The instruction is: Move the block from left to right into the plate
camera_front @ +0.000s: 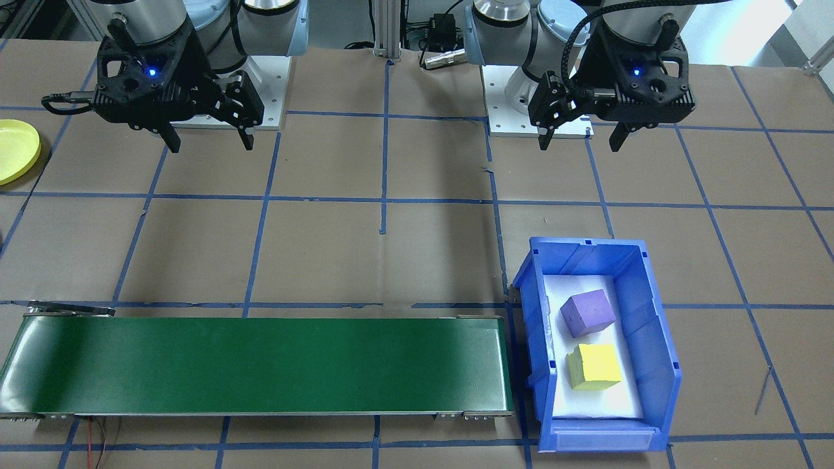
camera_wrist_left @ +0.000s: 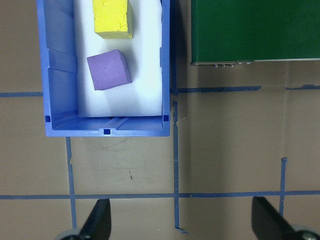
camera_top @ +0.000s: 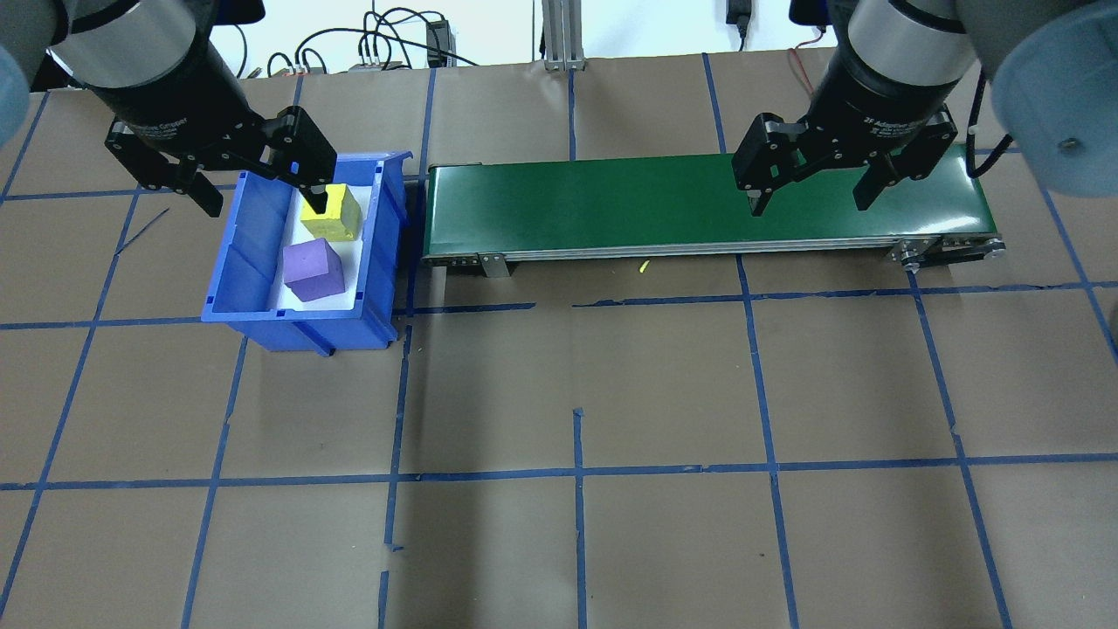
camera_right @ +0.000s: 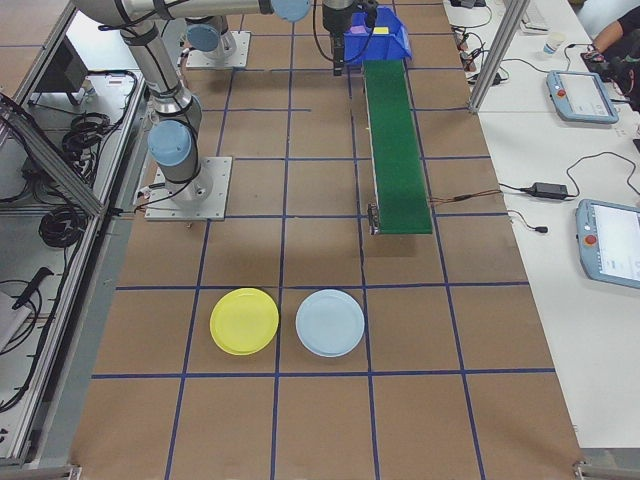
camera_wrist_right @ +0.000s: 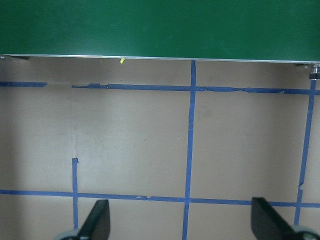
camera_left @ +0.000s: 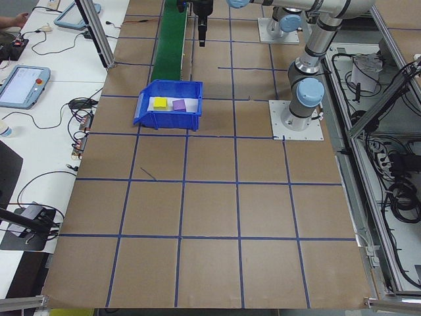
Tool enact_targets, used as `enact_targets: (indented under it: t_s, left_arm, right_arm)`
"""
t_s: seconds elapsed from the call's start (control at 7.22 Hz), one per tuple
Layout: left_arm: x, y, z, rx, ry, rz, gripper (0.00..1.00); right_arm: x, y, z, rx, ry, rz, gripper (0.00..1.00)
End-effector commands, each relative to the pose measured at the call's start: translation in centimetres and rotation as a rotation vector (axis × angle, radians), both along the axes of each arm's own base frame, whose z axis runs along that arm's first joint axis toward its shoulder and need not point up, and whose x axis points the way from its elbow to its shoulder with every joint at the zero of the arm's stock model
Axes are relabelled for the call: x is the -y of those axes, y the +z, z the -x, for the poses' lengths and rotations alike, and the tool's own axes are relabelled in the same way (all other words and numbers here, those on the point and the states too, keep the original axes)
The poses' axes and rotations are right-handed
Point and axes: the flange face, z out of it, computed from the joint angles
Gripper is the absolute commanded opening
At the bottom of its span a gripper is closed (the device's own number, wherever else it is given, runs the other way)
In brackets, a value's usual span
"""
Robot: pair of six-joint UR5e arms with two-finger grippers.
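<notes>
Both jaws gape empty, the left gripper [camera_top: 259,194] poised above the table beside the blue rectangular bin [camera_top: 249,301] where the foam blocks wait, the round yellow plastic plate [camera_right: 244,321] lying far rightward.

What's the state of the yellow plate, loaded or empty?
Empty. The exterior right view shows the yellow plate bare, beside a light blue plate. Both cubes, yellow cube and purple cube, sit in the blue bin.

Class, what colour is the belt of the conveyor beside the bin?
Dark green. The belt shows best in the exterior front-facing view, next to the blue bin.
</notes>
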Motion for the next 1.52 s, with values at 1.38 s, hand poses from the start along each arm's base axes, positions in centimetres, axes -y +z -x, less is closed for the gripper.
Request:
enact_targets:
  t_s: [1.38]
  left_arm:
    - [16.1,-20.5,-9.6,-0.014,0.112,-0.076,1.00]
  right_arm:
    - [-0.1,-0.2,0.0,0.001,0.000,-0.008,1.00]
